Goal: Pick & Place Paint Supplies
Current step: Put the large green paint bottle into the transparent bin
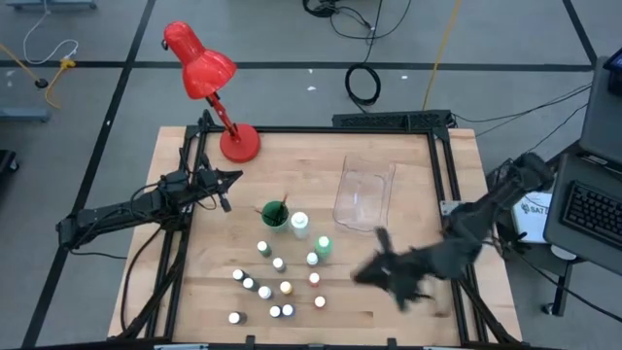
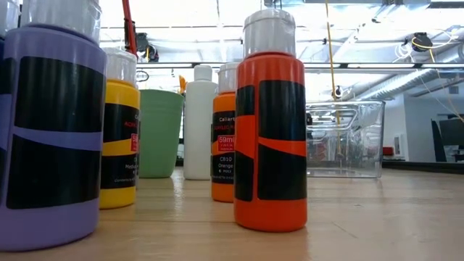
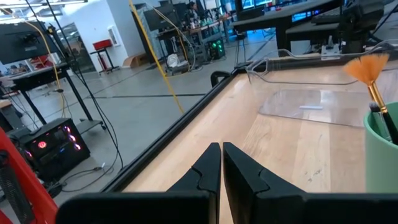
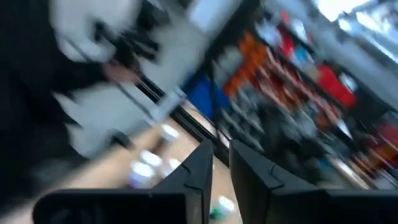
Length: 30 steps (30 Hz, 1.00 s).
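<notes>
Meanwhile right end effector (image 4: 221, 163) hangs nearly closed, empty, near bottles (image 1: 277, 282)

Wooden worktop (image 1: 408, 175) with black frame rails along its edges. Red desk lamp (image 1: 206, 83) standing at the far left corner, head angled out over the floor. Green round cup (image 1: 274, 216) near centre. Clear rectangular plastic tray (image 1: 364, 194) to its right, well apart. Black cable coil (image 1: 364, 86) on the floor beyond the worktop.

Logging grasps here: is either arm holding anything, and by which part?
Nothing is held. The left gripper is shut on nothing near the lamp; the right gripper has nothing between its jaws.
</notes>
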Motion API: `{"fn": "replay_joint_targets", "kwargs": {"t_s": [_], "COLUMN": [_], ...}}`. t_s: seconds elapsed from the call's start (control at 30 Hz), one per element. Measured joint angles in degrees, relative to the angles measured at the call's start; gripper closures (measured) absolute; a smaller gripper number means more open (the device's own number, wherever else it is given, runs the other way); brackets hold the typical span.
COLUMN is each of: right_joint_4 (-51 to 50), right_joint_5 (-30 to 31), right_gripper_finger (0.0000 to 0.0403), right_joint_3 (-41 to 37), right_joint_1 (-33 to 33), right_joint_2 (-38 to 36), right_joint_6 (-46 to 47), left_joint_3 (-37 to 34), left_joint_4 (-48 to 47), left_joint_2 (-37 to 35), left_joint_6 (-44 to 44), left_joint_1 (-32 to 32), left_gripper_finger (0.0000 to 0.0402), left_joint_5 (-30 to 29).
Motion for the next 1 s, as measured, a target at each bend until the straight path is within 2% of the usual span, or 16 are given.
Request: {"fn": "replay_joint_targets", "kwargs": {"t_s": [0.13,0.23,0.4,0.57,0.77,0.9,1.0], "right_joint_4": [20.16,33.05,39.33,44.0,50.26,50.76,51.3], "right_joint_5": [-0.6,-0.92,-0.62,-0.66,-0.7,-0.68,-0.58], "right_gripper_finger": [0.0359,0.036,0.036,0.036,0.036,0.036,0.036], "right_joint_3": [-17.21,-26.06,-35.24,-39.48,-39.6,-39.58,-39.58], "right_joint_1": [5.26,6.73,5.44,3.37,1.44,0.28,-1.54], "right_joint_2": [-4.13,-4.44,-3.13,1.28,5.8,6.62,6.6], "right_joint_6": [-1.31,-2.3,3.91,9.66,8.14,6.23,8.33], "left_joint_3": [0.0,0.0,0.0,0.01,0.0,0.01,0.01], "left_joint_4": [0.55,0.83,0.91,1.02,0.78,0.74,0.75], "left_joint_2": [0.0,0.0,0.0,0.0,0.0,0.0,0.0], "left_joint_6": [-0.58,-0.7,-0.77,-0.57,-1.73,-1.85,-1.67], "left_joint_1": [0.0,0.0,0.0,0.0,0.0,0.0,0.0], "left_gripper_finger": [0.038,0.038,0.038,0.038,0.038,0.038,0.038], "left_joint_5": [0.0,0.02,0.0,0.0,0.01,0.02,0.0]}}
